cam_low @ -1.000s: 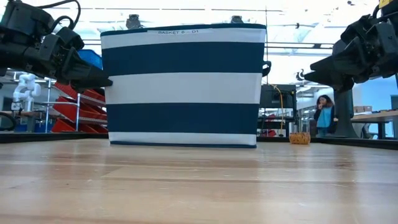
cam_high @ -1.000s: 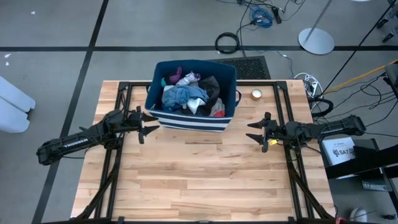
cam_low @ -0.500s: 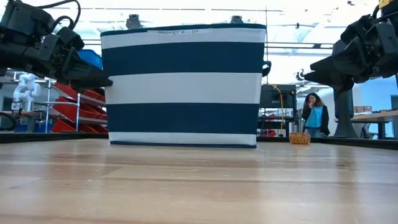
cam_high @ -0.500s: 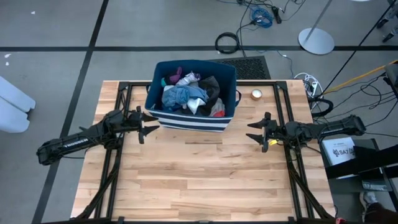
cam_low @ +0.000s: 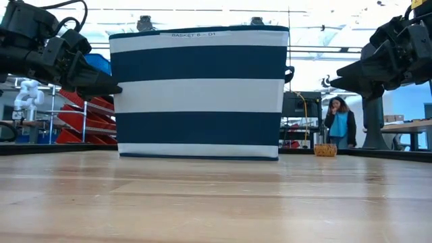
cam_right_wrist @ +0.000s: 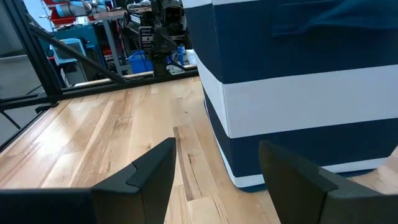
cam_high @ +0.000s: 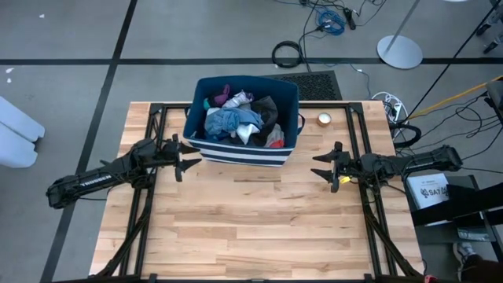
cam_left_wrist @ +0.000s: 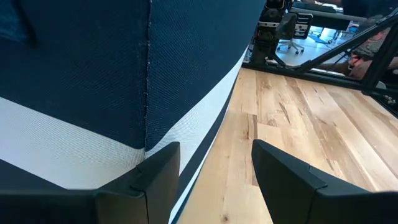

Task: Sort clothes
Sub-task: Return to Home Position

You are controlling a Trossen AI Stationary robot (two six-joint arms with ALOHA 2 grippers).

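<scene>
Clothes (cam_high: 240, 118) piled in the striped bin (cam_high: 236, 153), apparently none left on the tabletop (cam_high: 251, 228). Left gripper (cam_high: 192, 156) and right gripper (cam_high: 318, 167) flank it, fingers spread, empty. Homing step, I'd say; next calls for parking clear.

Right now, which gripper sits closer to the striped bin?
The left gripper, almost at the left front corner of the bin; the right gripper stands well apart from its other side.

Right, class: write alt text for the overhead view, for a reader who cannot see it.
A navy and white striped fabric bin full of mixed soft clothes stands at the back of a pale wooden table. The left hand and the right hand, open and empty, flank it.
</scene>
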